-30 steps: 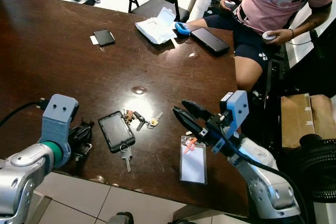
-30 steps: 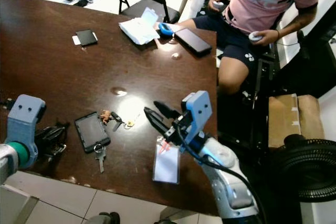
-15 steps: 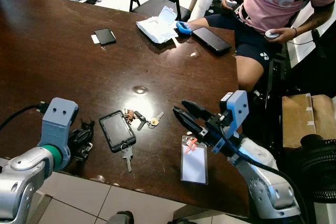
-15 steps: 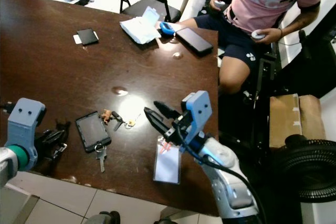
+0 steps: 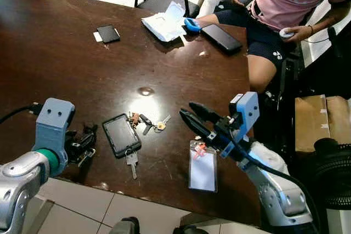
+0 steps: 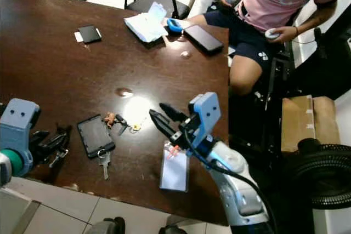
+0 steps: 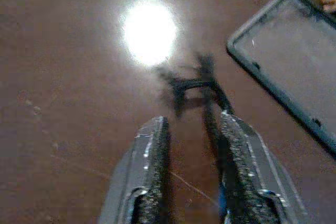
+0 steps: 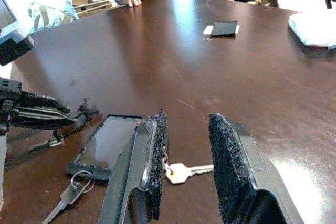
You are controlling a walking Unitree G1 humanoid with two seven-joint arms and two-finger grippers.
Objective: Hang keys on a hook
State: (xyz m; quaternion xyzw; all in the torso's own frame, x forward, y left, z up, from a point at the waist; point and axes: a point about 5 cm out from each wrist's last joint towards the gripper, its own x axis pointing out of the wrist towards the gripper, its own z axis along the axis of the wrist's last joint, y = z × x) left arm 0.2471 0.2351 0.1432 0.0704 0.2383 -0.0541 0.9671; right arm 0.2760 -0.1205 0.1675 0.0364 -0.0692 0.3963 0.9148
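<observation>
Head views: a dark brown table [image 5: 71,64] carried a bunch of keys [image 5: 147,123] near its front edge, lying flat just beside a black phone [image 5: 121,135]; a separate single key [image 5: 131,160] on a ring touched the phone's near end. A clear badge holder [image 5: 202,166] lay to the right. The right gripper [image 5: 193,116] hovered above the table, right of the keys, fingers parted; against the frame a second earlier it sat a little nearer the keys, though the camera had also shifted. The left gripper [image 5: 83,142] rested low at the table's front edge, left of the phone, as before. At the far side lay a small black card [image 5: 107,33], white paper [image 5: 163,24] and another phone [image 5: 220,36]; a seated person [image 5: 285,4] held controllers.

Left wrist view: the left gripper's fingers [image 7: 152,182] stood moderately apart over the tabletop, a thin black object at their tips, the phone's corner beyond them.

Right wrist view: the right gripper's fingers [image 8: 223,161] were spread, a brass key showing between them.
</observation>
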